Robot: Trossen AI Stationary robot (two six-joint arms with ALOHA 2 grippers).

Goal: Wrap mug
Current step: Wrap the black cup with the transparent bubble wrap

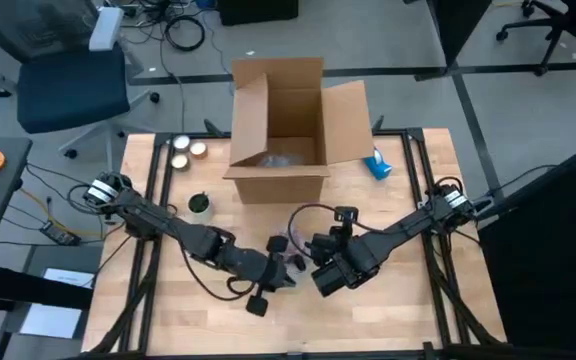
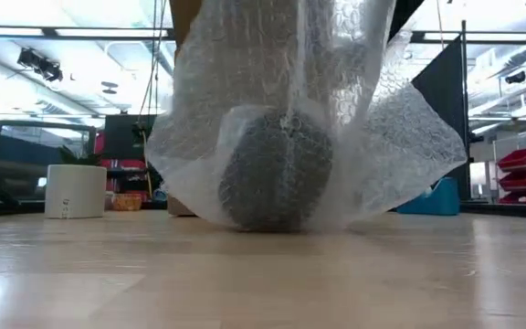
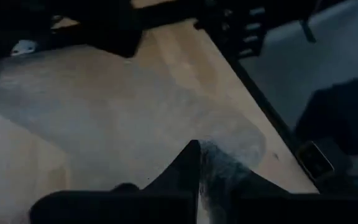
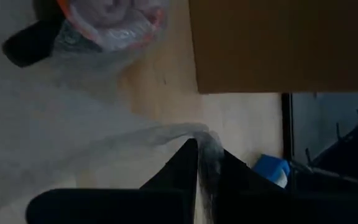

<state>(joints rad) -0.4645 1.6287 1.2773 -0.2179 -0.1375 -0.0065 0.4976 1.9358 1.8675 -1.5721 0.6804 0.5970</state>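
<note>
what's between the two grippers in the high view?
The bubble wrap around the mug; left gripper and right gripper each pinch a wrap edge.

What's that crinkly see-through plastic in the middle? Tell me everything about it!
It is bubble wrap: clear, bumpy plastic sheet, draped like a tent over a dark round mug standing on the wooden table. Its bottom edges rest on the table while its corners are lifted. The left gripper and right gripper each pinch an edge.

Translucent, dimpled plastic bubble wrap [image 2: 336,100] drapes a dark, matt, rough-looking round mug [image 2: 277,169]. The pale wooden desk [image 2: 263,274] looks smooth with a soft sheen. The brown cardboard box [image 1: 278,130] is matt.
</note>
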